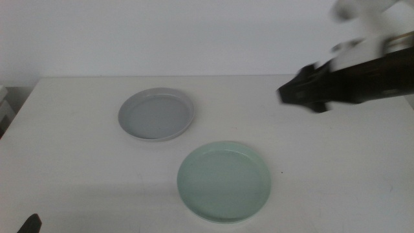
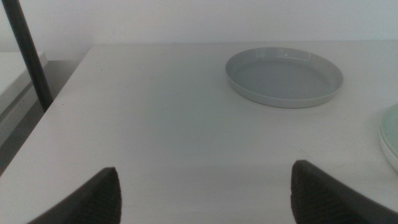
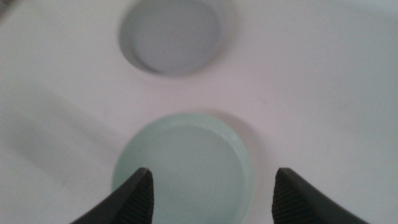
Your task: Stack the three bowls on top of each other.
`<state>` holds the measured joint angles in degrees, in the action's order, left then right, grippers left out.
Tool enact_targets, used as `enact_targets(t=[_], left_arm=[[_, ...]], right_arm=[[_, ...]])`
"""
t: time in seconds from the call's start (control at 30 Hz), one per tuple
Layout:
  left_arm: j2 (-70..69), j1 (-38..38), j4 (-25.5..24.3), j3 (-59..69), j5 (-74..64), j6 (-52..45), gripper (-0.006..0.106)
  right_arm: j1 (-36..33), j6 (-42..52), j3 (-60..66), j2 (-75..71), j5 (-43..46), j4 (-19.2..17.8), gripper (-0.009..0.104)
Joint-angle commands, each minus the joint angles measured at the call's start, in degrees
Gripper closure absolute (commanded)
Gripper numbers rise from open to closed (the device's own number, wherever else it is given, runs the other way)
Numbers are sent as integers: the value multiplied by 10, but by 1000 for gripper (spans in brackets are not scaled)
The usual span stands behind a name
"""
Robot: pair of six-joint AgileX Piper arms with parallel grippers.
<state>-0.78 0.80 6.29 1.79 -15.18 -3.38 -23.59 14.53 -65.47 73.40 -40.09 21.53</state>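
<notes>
overhead, a white table (image 1: pixel 84 168) fills the middle view, with a pale wall behind it. only two of the dishes can be seen. the grey bowl (image 1: pixel 156 114) sits at about eleven o'clock from the table's centre, upright and empty. the mint green bowl (image 1: pixel 224 181) sits at about five o'clock from the grey one, nearer the camera, also upright and empty. the two are near each other but not touching, with a strip of bare table between them. no white dish can be made out in any view.

the right gripper (image 1: pixel 288 95) comes in from three o'clock, raised above the table and blurred, its tip pointing toward nine o'clock. it lies at about one o'clock from the mint green bowl and touches neither dish. its wrist view looks down on the mint green bowl (image 3: pixel 186 168) between wide-apart jaws that hold nothing, with the grey bowl (image 3: pixel 172 35) farther off.

the left gripper (image 1: pixel 30 224) shows only as a dark tip at seven o'clock, by the bottom edge. its jaws stand wide apart and empty, facing the grey bowl (image 2: pixel 284 76) across bare table. a dark thin pole (image 2: pixel 28 56) stands beside the table's edge.
</notes>
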Motion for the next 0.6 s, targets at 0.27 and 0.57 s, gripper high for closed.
enact_targets(t=[0.27, 0.57], left_arm=[[-7, 1, 4, -3, 42, 5, -4], [-7, 1, 4, -3, 42, 5, -4]], right_arm=[[0, -11, 4, -249, -113, -49, 46], [0, -46, 67, -426, -127, -97, 46]])
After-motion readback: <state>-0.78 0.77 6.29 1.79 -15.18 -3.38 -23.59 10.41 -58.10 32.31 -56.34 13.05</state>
